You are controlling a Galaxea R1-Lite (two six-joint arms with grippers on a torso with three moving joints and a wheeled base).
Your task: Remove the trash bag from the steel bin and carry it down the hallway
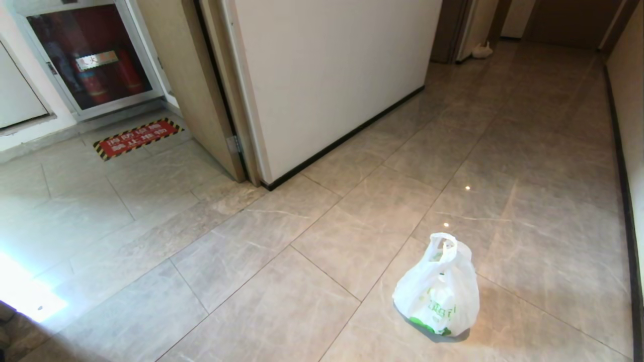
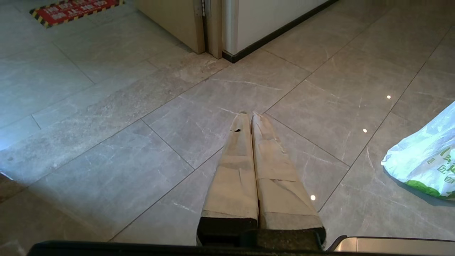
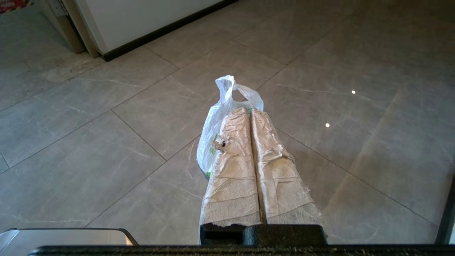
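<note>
The small white thin-plastic trash bag [image 1: 436, 290], its handles standing up in open loops and printed green near the bottom, sat on the glossy beige-grey marbled floor tiles [image 1: 282, 251] in the lower right of the head view, free of any container. No steel bin appeared in any view, so the removal step looked finished and the bag seemed to be set down in the hallway [image 1: 523, 100], which ran away toward the upper right between a white wall with black baseboard [image 1: 332, 70] and brown doors.

Neither arm showed in the head view. In the left wrist view the left gripper [image 2: 251, 114] had its tape-wrapped fingers pressed together on nothing, aimed at bare tile, with the bag at that frame's right edge, well apart. In the right wrist view the right gripper [image 3: 249, 111] was likewise pressed together and empty; the bag stood beyond its tips in mid-frame, and contact could not be told.

Judged from this, either the carry was complete or a re-grasp was due: that would call for spreading the right gripper's fingers, reaching the looped handles and lifting cleanly, since the thin plastic could slip or tear.
</note>
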